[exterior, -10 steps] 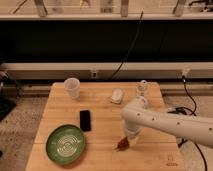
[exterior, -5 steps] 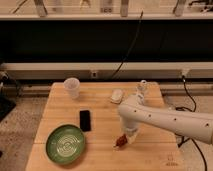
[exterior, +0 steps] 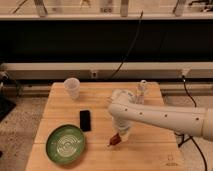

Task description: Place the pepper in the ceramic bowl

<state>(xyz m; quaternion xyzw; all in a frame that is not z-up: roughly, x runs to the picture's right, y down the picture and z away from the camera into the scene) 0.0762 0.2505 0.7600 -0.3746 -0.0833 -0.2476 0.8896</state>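
The pincer (exterior: 116, 139) hangs at the end of the white arm (exterior: 160, 117), which reaches in from the right across the wooden counter (exterior: 150, 152). It points steeply down near the counter's front edge. Its jaws are clenched on the pepper (exterior: 113, 143), whose dark-red body protrudes below and to the left of the fingertips. Whether the pepper touches the counter surface cannot be told. The ceramic bowl (exterior: 52, 137) stands to the left of the pincer, apart from it, near the front left corner, and it contains nothing. The grip is therefore judged to serve a leftward carry to the bowl. The black phone (exterior: 85, 120) lies just behind the bowl's right rim, close to that path. The translucent cup (exterior: 72, 88) stands well behind, out of the way.
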